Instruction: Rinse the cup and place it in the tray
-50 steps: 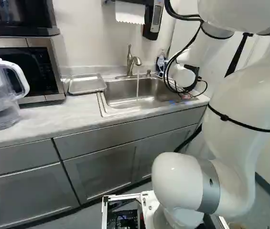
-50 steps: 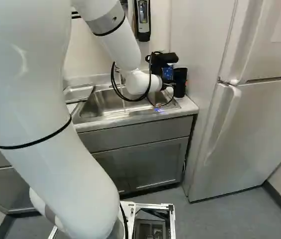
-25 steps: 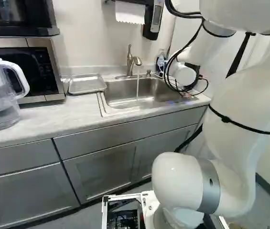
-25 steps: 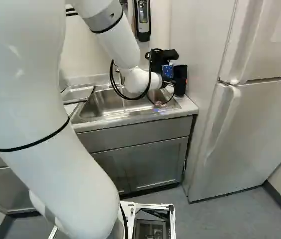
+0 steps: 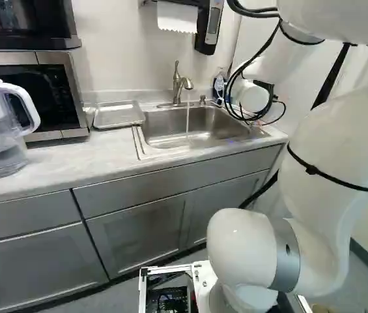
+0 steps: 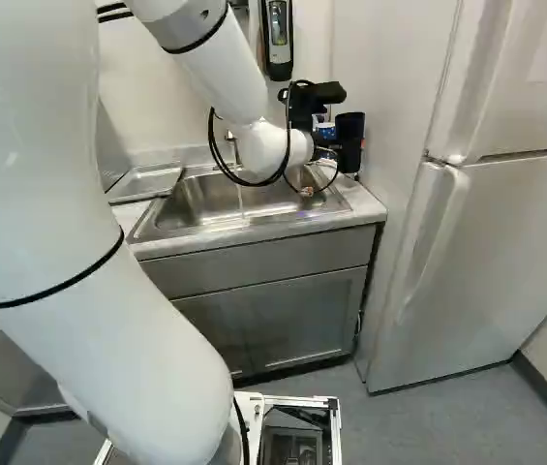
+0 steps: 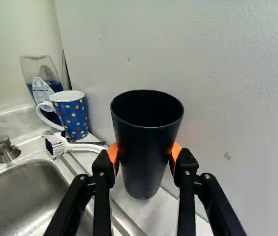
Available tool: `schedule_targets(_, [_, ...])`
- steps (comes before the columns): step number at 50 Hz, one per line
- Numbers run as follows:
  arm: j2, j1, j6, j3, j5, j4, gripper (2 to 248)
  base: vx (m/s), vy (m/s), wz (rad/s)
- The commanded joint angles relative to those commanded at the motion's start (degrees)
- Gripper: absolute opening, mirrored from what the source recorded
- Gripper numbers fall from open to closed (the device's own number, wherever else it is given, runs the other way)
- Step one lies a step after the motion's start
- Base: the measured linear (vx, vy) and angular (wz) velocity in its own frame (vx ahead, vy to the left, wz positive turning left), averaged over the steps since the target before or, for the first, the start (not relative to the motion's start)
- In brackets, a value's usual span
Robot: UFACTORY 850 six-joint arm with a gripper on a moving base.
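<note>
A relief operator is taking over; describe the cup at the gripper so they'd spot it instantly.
Start at the metal sink, then go to the counter strip beside the pale wall. There the gripper holds a tall, tapered, upright cup. It is plain black with no handle showing, unlike the blue dotted mug.

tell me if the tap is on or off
On: in the left base view a thin stream of water falls from the tap into the sink.
</note>
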Motion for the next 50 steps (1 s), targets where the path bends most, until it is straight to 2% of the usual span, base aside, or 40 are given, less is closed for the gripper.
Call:
schedule_targets(28, [2.6, 2.7, 0.0, -1.0, 0.0, 0.0, 121, 0.0, 0.0, 0.0])
schedule_targets(50, [3.0, 5.4, 0.0, -1.4, 0.0, 0.0, 121, 0.0, 0.0, 0.0])
